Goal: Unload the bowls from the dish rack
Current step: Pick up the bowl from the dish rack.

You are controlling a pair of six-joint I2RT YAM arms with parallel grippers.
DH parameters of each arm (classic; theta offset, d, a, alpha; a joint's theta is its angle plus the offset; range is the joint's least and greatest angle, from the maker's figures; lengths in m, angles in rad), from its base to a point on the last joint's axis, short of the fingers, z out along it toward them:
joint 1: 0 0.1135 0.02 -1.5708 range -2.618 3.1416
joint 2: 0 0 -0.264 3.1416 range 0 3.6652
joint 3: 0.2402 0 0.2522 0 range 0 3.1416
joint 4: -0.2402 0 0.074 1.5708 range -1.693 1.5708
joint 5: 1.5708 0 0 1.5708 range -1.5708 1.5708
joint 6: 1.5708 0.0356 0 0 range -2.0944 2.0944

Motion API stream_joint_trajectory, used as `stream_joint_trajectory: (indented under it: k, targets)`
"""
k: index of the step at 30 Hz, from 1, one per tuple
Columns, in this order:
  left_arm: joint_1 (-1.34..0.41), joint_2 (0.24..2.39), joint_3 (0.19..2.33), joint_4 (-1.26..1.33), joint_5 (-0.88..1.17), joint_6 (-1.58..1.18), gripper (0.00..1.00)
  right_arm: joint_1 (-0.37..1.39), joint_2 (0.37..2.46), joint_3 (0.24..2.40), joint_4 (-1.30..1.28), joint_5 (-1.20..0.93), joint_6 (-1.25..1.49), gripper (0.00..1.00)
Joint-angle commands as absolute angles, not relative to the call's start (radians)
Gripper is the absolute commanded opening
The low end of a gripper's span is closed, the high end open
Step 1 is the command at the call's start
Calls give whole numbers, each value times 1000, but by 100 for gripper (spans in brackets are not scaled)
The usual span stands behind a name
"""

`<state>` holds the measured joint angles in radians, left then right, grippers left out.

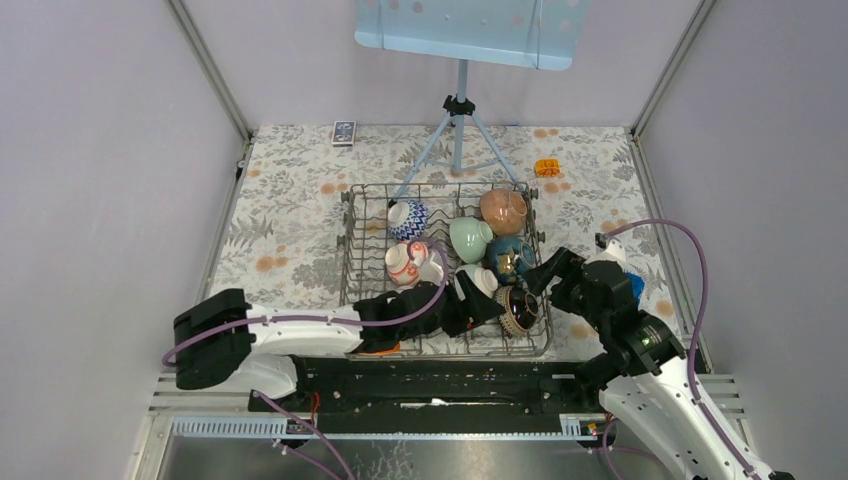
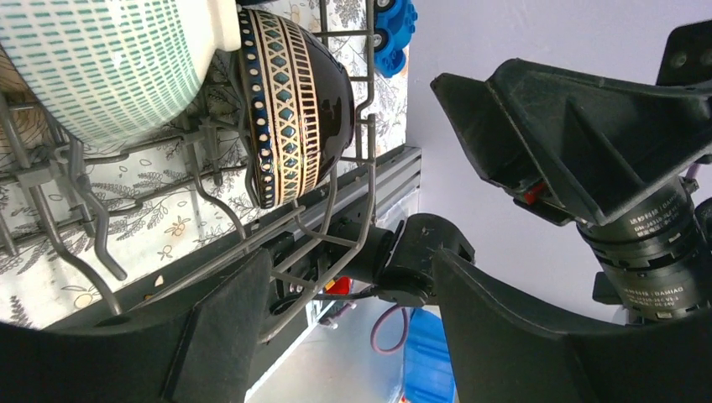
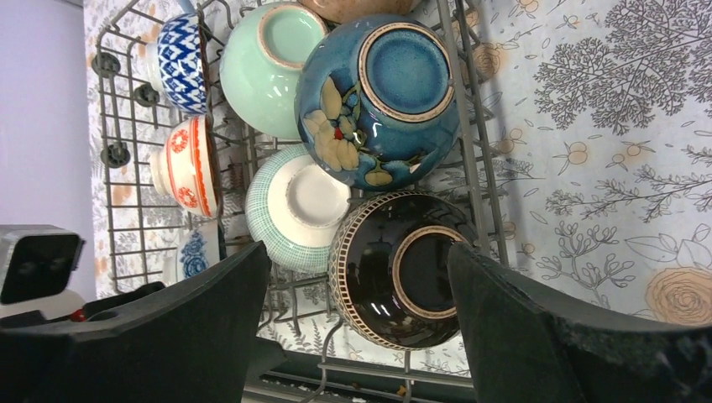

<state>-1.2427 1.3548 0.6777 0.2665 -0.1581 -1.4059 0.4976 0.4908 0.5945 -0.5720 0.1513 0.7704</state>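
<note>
The dish rack (image 1: 347,262) sits mid-surface with its near rim close to the near edge of the surface (image 1: 290,200). There is wide open cloth to its left and a similarly wide stretch to its right, where the right arm (image 1: 640,345) stands. Bare tines line the rack's left side, and the bowls (image 1: 508,255) crowd its right half, several of them touching. The left end effector (image 2: 353,336) lies low along the near rim with its fingers apart; rack wire shows between them and nothing is gripped. The right end effector (image 3: 361,336) hangs at the rack's near right corner, close to the other. Its fingers are spread and frame the dark bowl (image 3: 403,273) in the wrist view, but whether they touch it cannot be told. A grey floral cloth with orange blossoms covers the surface, and pale walls (image 1: 100,150) close it in. A blue-grey tripod stand (image 1: 458,130) rises behind the rack, with a small orange object (image 1: 546,167) to its right and a small dark card (image 1: 343,132) at the far edge. The dark bowl is glossy, banded in a cream lattice, and tipped on its side. Beside it are a green-checked white bowl (image 3: 302,206) and a blue glazed bowl with a flower (image 3: 382,96). Farther back are a pale green bowl (image 3: 269,59), a blue-and-white bowl (image 3: 183,63), a red-and-white bowl (image 3: 189,164) and an orange bowl (image 1: 502,210).
</note>
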Motion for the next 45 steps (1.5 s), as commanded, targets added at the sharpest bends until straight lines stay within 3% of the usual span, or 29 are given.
stream_joint_trajectory:
  k: [1,7,21,36,45]
  targets:
    - [-1253,1396,677,394,-199,-1498,73,503,483,574,-543,160,854,83]
    - [-1261,1444,665,425,-265,-1576,62,502,485,565,-537,138,868,77]
    - [-1278,1538,657,513,-330,-1545,61,503,495,585,-574,88,781,74]
    - [-1262,1634,690,657,-320,-1380,61,503,439,578,-582,69,729,77]
    - [-1255,1677,681,781,-264,-1360,54,503,445,571,-565,57,717,77]
